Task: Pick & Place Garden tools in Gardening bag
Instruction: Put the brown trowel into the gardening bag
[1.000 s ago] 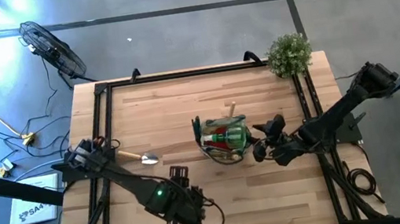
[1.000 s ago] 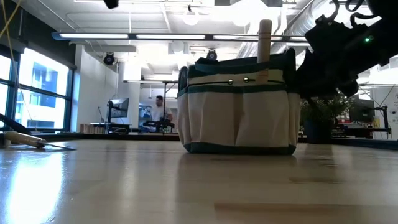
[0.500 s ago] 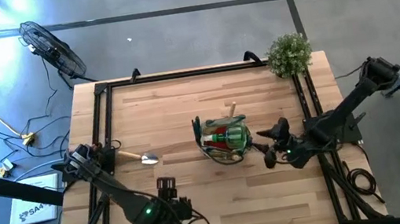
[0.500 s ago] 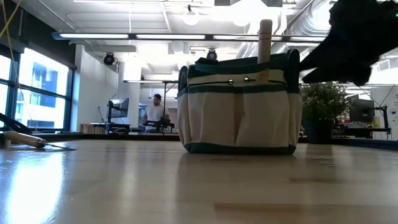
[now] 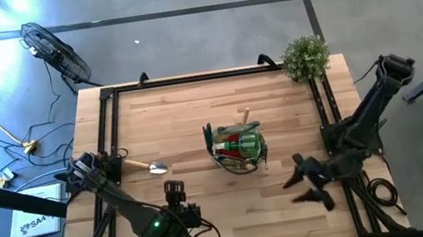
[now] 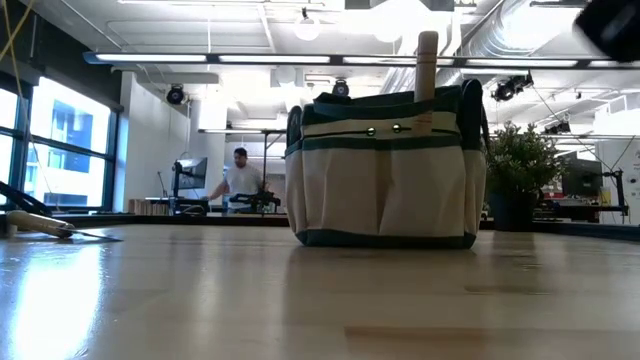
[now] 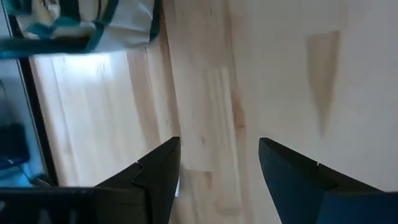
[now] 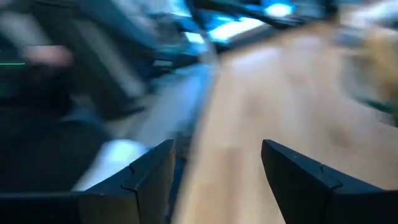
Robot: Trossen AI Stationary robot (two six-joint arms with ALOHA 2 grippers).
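You have one gardening bag (image 5: 238, 150) upright mid-table, soft beige fabric, green trim; one wooden handle (image 6: 427, 66) sticks straight up from it; one wooden-handled trowel (image 5: 149, 166) lies flat near table's left edge, long axis left-right, metal blade toward bag; left gripper (image 5: 174, 190) spread, empty, near front edge; right gripper (image 5: 303, 186) spread, empty, front right

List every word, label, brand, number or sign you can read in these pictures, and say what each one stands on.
"SA4": partly readable on the white box on the floor left of the table, in the high view; the rest of its print is too small to read.
Gardening bag: no readable print.
Nothing else can be read.
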